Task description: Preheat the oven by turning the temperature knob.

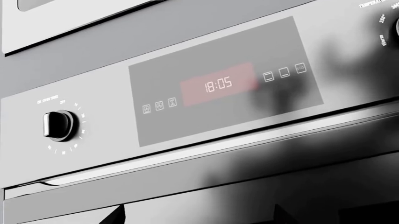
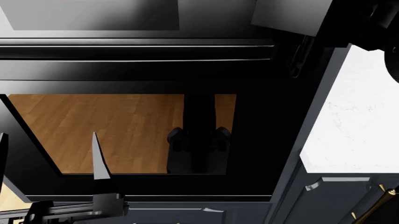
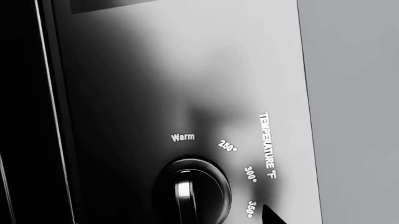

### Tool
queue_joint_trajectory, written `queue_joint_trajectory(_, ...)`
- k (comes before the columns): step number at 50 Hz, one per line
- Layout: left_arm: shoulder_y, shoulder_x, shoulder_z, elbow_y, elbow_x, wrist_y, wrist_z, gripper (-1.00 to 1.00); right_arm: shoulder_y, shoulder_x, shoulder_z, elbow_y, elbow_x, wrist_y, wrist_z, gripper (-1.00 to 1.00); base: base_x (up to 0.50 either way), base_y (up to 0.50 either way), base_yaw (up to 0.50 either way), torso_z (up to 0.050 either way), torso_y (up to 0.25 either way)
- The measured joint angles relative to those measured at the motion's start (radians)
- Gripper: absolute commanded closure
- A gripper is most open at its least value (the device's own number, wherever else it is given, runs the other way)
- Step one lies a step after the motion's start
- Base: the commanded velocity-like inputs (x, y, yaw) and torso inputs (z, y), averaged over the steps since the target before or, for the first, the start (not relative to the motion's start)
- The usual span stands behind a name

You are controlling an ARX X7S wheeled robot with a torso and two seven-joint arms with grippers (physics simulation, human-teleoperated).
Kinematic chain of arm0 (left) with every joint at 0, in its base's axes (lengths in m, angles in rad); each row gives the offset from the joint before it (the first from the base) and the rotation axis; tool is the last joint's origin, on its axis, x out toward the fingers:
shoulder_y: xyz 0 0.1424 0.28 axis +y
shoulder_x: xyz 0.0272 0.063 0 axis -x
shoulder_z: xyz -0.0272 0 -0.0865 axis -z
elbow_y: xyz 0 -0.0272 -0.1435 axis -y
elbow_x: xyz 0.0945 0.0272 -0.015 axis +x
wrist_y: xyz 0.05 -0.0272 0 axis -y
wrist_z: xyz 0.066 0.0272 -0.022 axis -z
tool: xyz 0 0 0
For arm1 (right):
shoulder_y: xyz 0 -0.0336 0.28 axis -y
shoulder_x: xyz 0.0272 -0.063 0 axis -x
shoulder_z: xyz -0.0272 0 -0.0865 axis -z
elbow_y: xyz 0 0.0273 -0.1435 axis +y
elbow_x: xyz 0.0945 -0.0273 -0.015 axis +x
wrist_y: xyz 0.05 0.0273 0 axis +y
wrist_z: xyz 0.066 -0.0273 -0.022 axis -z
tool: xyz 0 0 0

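Observation:
The oven (image 2: 262, 140) is glossy black with a glass window (image 2: 93, 130) that reflects the wood floor, and a bar handle (image 2: 137, 46) above it. Its grey display panel (image 1: 224, 84) reads 18:05. The temperature knob (image 3: 193, 191) is black, with marks Warm, 250°, 300° and 350° around it; it also shows at the edge of the left wrist view (image 1: 395, 28). My right gripper (image 3: 199, 217) is open, close in front of that knob, with one fingertip (image 3: 271, 215) beside the knob's rim and the other lost in shadow. My left gripper (image 1: 199, 215) is open and empty below the panel.
A second black knob (image 1: 60, 125) sits left of the display. A white marble counter (image 2: 361, 116) stands right of the oven, over dark blue drawers with brass handles (image 2: 374, 205). Another appliance front (image 1: 74, 23) is above the panel.

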Motion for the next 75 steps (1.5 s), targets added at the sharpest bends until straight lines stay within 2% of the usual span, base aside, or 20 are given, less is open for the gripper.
queue_joint_trajectory(25, 0.006, -0.036, 0.009, -0.006, -0.011, -0.011, -0.040, -1.00, 0.000, 0.001, 0.055, -0.021, 0.004, 0.020, -0.022, -1.00, 0.00, 0.00, 0.00, 0.000, 0.000)
queue_joint_trajectory(26, 0.006, -0.037, 0.009, -0.006, -0.012, -0.011, -0.041, -1.00, -0.001, 0.001, 0.057, -0.022, 0.003, 0.020, -0.023, 1.00, 0.00, 0.00, 0.00, 0.000, 0.000)
queue_joint_trajectory(58, 0.008, -0.051, 0.017, -0.008, -0.015, -0.014, -0.056, -1.00, -0.031, 0.005, 0.097, -0.023, 0.024, 0.025, -0.046, 1.00, 0.00, 0.00, 0.00, 0.000, 0.001)
queue_joint_trajectory(75, 0.015, -0.052, 0.013, -0.006, -0.018, -0.007, -0.059, -1.00, -0.167, 0.024, 0.291, 0.019, 0.209, 0.032, 0.116, 1.00, 0.00, 0.00, 0.00, 0.000, 0.000)
